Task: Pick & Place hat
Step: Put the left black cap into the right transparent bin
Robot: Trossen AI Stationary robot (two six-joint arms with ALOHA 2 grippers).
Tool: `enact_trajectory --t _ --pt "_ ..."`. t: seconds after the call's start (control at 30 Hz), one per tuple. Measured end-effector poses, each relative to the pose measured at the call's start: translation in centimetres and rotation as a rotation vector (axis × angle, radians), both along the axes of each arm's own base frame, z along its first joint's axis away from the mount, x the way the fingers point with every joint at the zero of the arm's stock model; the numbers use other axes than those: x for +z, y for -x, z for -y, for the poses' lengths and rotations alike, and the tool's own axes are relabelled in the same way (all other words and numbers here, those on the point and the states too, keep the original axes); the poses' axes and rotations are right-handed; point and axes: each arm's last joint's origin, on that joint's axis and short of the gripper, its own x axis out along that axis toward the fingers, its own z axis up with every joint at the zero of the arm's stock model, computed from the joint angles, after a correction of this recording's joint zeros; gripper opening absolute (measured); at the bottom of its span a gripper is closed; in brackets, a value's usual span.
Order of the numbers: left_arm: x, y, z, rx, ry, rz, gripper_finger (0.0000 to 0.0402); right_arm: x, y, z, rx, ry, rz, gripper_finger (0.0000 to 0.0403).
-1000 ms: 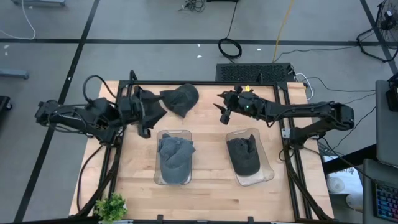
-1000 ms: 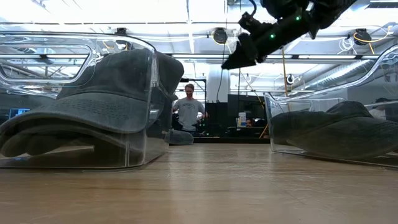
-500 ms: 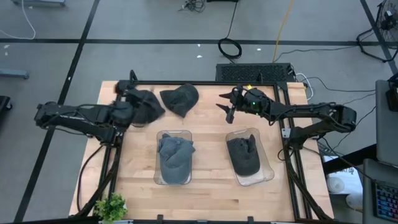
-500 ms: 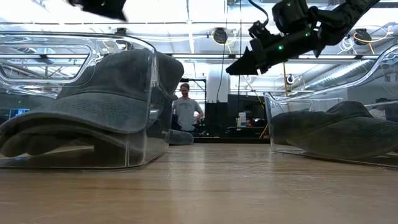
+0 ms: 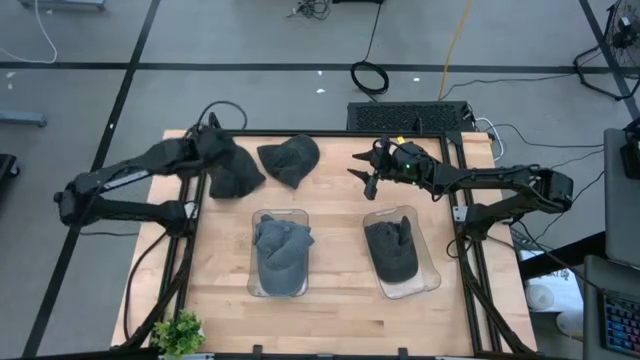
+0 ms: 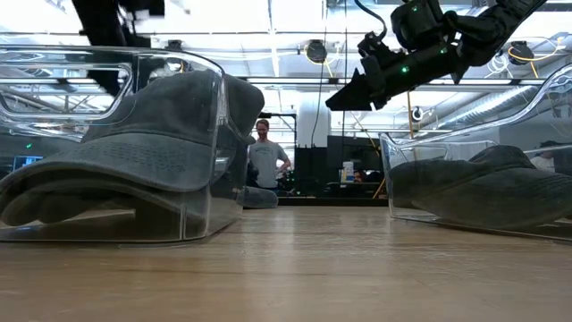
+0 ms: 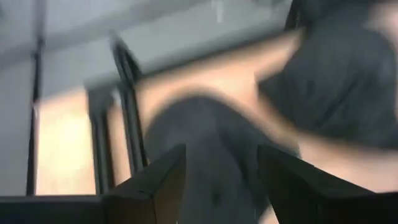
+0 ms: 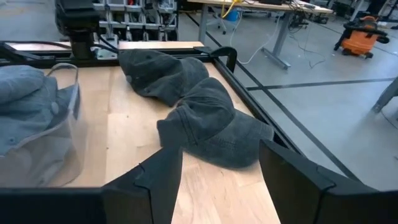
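Two dark caps lie loose at the far edge of the bench (image 5: 330,300): one cap (image 5: 234,172) under the left end effector (image 5: 213,140), the other cap (image 5: 290,160) just beside it. The left end effector's fingers are spread above its cap. The right end effector (image 5: 362,172) is held above the bench, spread and empty. Each clear bin (image 5: 279,255) holds a cap.

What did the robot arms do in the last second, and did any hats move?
The left tool swung from beside the loose dark grey hat up toward the table's far edge, staying open. The right tool barely shifted and stays open above the table. Both loose hats and both clear plastic bins with their hats stayed put.
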Motion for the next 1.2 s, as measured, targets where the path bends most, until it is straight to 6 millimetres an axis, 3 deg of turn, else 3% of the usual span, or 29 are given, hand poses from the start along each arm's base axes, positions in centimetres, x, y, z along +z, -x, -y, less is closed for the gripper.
enact_trajectory --t 0.13,0.37,0.7,1.03,1.2 --pt "-2.0 -0.6 -2.3 -0.056 0.241 -0.066 0.0211 0.1 0.0 0.0 0.012 -0.016 0.02 0.02" --pt "-5.7 -1.4 -4.9 -0.116 0.489 -0.258 0.025 0.2 -0.1 0.0 0.013 -0.012 0.03 0.02" --pt "-8.8 -1.4 -7.5 -0.083 0.605 -0.365 0.0277 0.1 -0.1 -0.2 0.064 -0.03 0.018 0.0197" --pt "-10.8 -1.5 -8.5 -0.112 0.644 -0.388 0.0258 -0.3 0.0 -0.3 0.063 -0.047 -0.02 0.0196" --pt "-12.1 -1.7 -8.7 -0.144 0.674 -0.428 0.023 -0.5 0.0 -0.3 0.06 -0.061 -0.032 0.0196"
